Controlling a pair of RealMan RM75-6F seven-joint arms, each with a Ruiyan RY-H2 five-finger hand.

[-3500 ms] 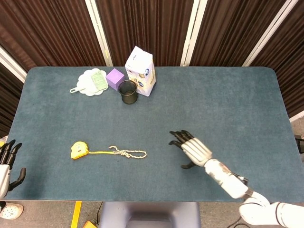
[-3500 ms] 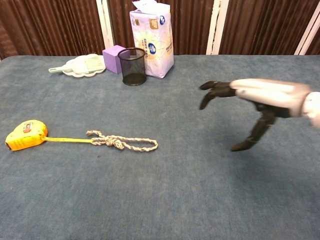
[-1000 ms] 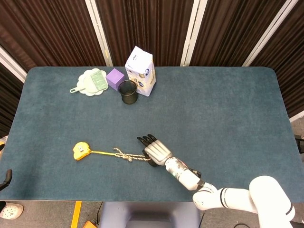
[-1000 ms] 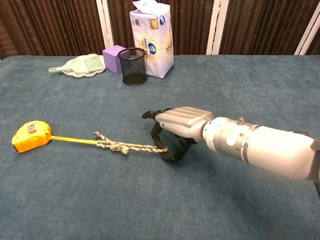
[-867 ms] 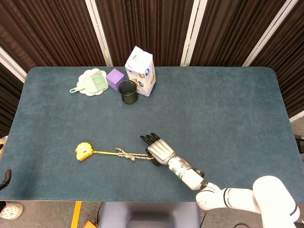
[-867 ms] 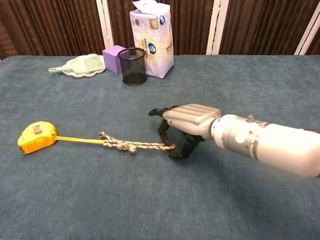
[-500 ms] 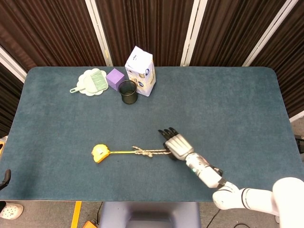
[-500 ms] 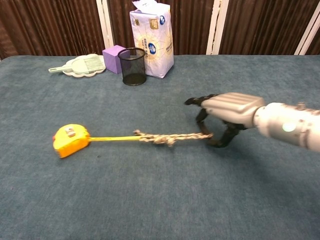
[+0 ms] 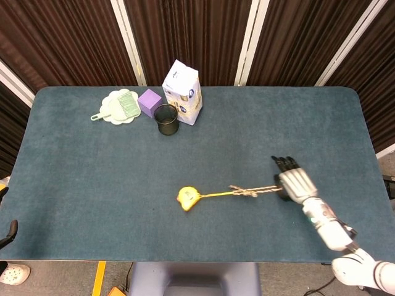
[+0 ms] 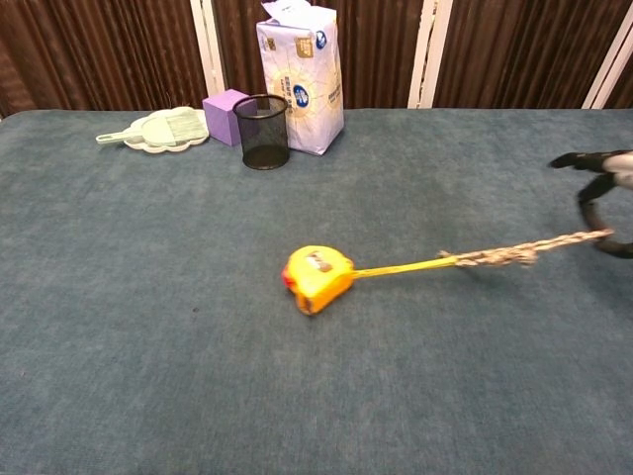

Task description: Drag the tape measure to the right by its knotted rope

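Observation:
The yellow tape measure [image 9: 187, 198] [image 10: 316, 277] lies near the middle of the table, tilted on the blue cloth. Its yellow tape runs right into the knotted rope [image 9: 252, 191] [image 10: 504, 255], which is pulled taut. My right hand [image 9: 294, 183] [image 10: 603, 198] grips the rope's right end, palm down, low over the table at the right; the chest view shows only its dark fingertips at the frame edge. Of my left hand, only a dark sliver [image 9: 7, 232] shows at the head view's left edge, off the table.
At the back left stand a black mesh cup [image 9: 166, 119] [image 10: 262, 131], a purple block [image 9: 149, 102], a white tissue pack [image 9: 182, 92] [image 10: 301, 76] and a green brush on a white dish [image 9: 118, 105] [image 10: 163, 129].
My right hand has pulled the rope to the right. The tape measure slid with it from the left part of the table to near the middle.

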